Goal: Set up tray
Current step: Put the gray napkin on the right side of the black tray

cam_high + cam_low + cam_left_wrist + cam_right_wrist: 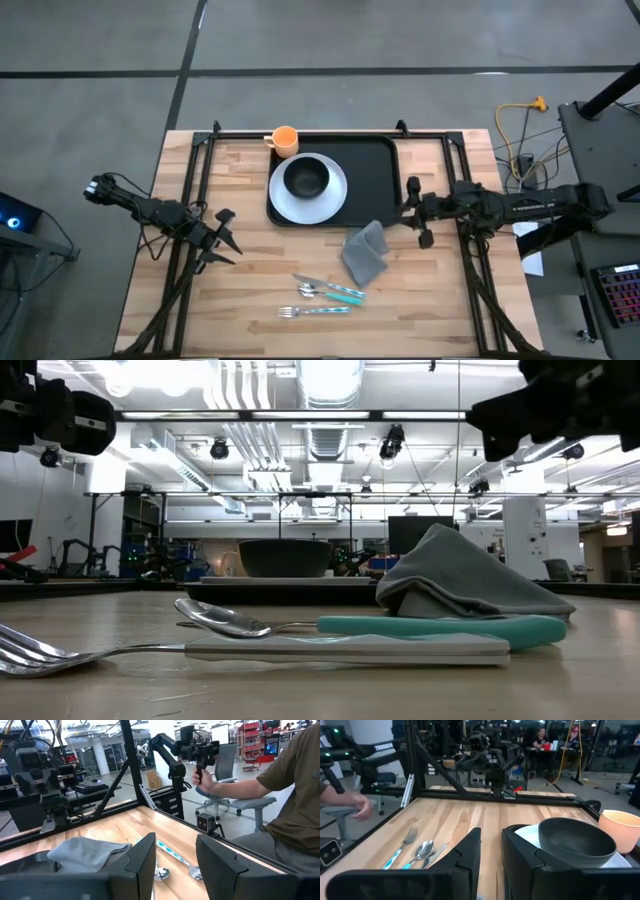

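Tray [375, 165] at 12 o'clock of surface [250, 260], plate [330, 205] w/ bowl [306, 176] already aboard. Judging cutlery step next: fork [312, 311], spoon [325, 291], napkin [365, 252] loose at 6. Left gripper [222, 240], right gripper [418, 210] both parted, holding nothing. Needs reach to 6, pinch on a handle.

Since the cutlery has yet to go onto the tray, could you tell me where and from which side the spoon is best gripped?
Grip the spoon by its teal handle, near the middle, coming straight down from above. It lies flat on the table, its handle far narrower than the bowl end, so fingers can probably straddle it. The knife lies close alongside, so close across the handle with care. Neither the left gripper nor the right gripper is near it.
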{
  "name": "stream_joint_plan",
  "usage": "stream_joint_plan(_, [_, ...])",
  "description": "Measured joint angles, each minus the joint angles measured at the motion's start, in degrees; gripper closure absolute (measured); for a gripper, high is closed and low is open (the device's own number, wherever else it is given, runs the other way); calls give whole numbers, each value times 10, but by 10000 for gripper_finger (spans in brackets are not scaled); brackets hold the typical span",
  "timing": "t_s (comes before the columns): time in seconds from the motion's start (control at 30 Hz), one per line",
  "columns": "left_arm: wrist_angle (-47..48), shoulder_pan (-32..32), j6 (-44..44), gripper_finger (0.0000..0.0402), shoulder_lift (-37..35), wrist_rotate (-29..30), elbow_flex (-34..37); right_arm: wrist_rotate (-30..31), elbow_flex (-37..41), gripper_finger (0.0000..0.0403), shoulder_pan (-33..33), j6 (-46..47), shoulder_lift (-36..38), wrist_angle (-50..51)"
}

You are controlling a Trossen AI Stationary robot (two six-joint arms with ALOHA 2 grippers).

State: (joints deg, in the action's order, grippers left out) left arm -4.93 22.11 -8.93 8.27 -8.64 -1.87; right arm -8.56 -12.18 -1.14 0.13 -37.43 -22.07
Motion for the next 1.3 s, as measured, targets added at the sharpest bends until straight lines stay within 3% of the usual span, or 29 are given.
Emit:
stream_joint_plan(0.3, [0, 0, 0, 279, 0, 0, 0, -3, 37, 335, 0, 1, 76, 3])
stream_joint_plan(0.7, [0, 0, 0, 279, 0, 0, 0, -4, 2, 335, 0, -3, 78, 2])
stream_joint_plan(0.9, [0, 0, 0, 279, 0, 0, 0, -5, -43, 335, 0, 78, 70, 5])
stream_joint_plan(1.07, [0, 0, 0, 279, 0, 0, 0, -8, -72, 335, 1, 102, 45, 18])
stream_joint_plan(1.23, [0, 0, 0, 279, 0, 0, 0, -6, -94, 335, 1, 63, 6, 58])
stream_joint_plan(1.3, [0, 0, 0, 279, 0, 0, 0, -8, -104, 335, 5, 110, -15, 83])
